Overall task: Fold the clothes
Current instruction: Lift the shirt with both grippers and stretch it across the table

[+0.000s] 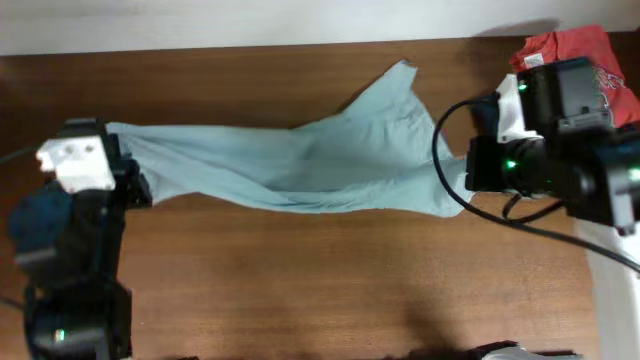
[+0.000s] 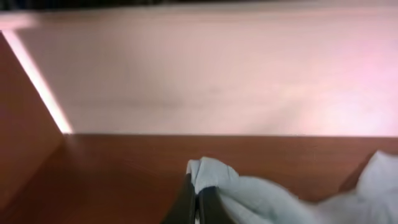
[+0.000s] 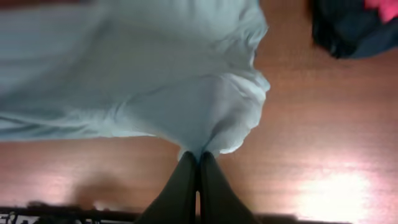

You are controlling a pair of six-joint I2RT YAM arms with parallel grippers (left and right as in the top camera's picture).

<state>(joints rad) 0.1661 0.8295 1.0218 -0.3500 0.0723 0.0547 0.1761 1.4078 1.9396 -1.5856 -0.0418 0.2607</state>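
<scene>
The clothes [image 1: 300, 160], a pale sage T-shirt, hang stretched in a long band across the brown table between my two arms, one sleeve pointing to the far side. My left gripper [image 2: 198, 186] is shut on the shirt's left end, a tuft of fabric [image 2: 214, 174] poking up above the jaws. My right gripper [image 3: 198, 158] is shut on the shirt's right end, where the cloth [image 3: 205, 118] bunches just above the fingertips. In the overhead view both grippers' tips are hidden under the wrists.
A red garment [image 1: 575, 45] lies at the table's far right corner behind the right arm. A dark navy garment [image 3: 351, 25] with a red patch sits on the table [image 1: 320, 290] near it. A black cable [image 1: 445, 185] loops by the shirt's right end.
</scene>
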